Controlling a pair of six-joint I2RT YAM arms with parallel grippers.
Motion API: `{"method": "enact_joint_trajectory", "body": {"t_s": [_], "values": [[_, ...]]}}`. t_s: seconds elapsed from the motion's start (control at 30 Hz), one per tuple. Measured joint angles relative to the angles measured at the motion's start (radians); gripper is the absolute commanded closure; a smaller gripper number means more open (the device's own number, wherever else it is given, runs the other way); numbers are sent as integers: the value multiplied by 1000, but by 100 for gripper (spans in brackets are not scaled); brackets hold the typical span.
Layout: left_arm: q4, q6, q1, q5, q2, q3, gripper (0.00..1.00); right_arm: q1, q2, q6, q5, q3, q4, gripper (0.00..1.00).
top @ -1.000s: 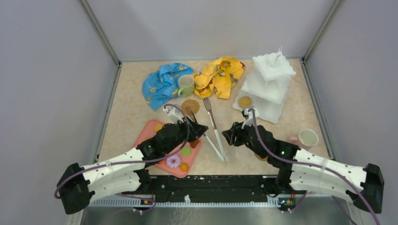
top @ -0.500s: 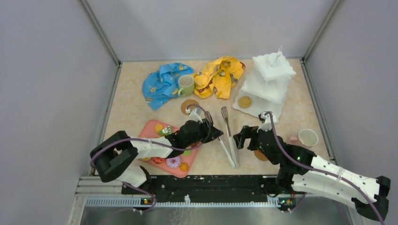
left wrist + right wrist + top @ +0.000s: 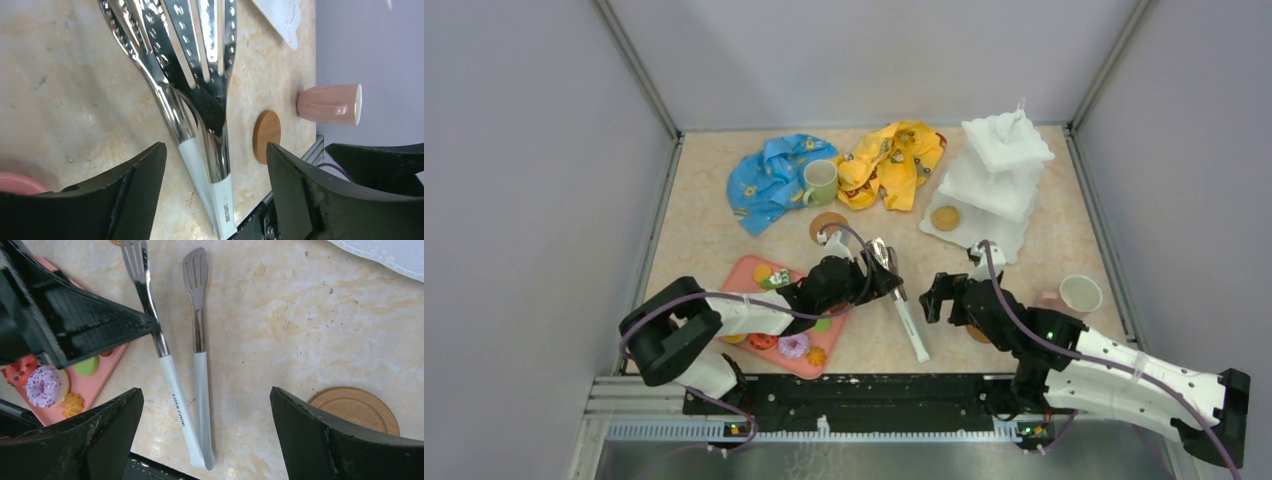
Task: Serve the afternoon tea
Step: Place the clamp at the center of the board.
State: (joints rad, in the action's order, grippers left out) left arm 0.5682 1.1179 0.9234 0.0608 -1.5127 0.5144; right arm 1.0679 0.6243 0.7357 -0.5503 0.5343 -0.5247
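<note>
**Serving tongs lie on the table between two open grippers, closest to the left one**

Seen from above, a pair of steel serving tongs (image 3: pixel 907 322) with white handles lies flat on the beige table. Their long axis runs from the slotted heads at the far end to the joined handle end nearest the arm bases, leaning slightly right as it comes near.

The left gripper (image 3: pixel 215 150) sits low over the tongs where steel meets white handle. Its jaws are spread to either side of both tong arms, pinching nothing. From the right wrist view one left finger looks close against the outer tong arm, though contact is unclear. The right gripper (image 3: pixel 205 390), jaws spread wide and empty, hangs just to the right of the tongs. The left arm is therefore the better placed to close on them, squeezing across the two arms.

The toy pastries (image 3: pixel 794 345) wait on a pink tray (image 3: pixel 742 275) beside the left arm. The white three-tier stand (image 3: pixel 994 180) is at the far right, with one pastry on its bottom tier. A green mug (image 3: pixel 820 182) sits between two cloths at the back, and a pale mug (image 3: pixel 1081 294) at the right edge.
</note>
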Motion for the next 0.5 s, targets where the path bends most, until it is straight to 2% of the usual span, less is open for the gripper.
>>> {"method": "enact_joint_trajectory", "body": {"t_s": [0.13,0.3,0.5], "values": [[-103,-53,-14,30,101,22,4,0,46,-21,40,0,5,14],[-240,-136,-61,63,273,56,1,0,95,-52,116,-11,67,40],[-397,-253,-211,-8,397,121,1,0,196,-79,167,-42,184,43]]}}
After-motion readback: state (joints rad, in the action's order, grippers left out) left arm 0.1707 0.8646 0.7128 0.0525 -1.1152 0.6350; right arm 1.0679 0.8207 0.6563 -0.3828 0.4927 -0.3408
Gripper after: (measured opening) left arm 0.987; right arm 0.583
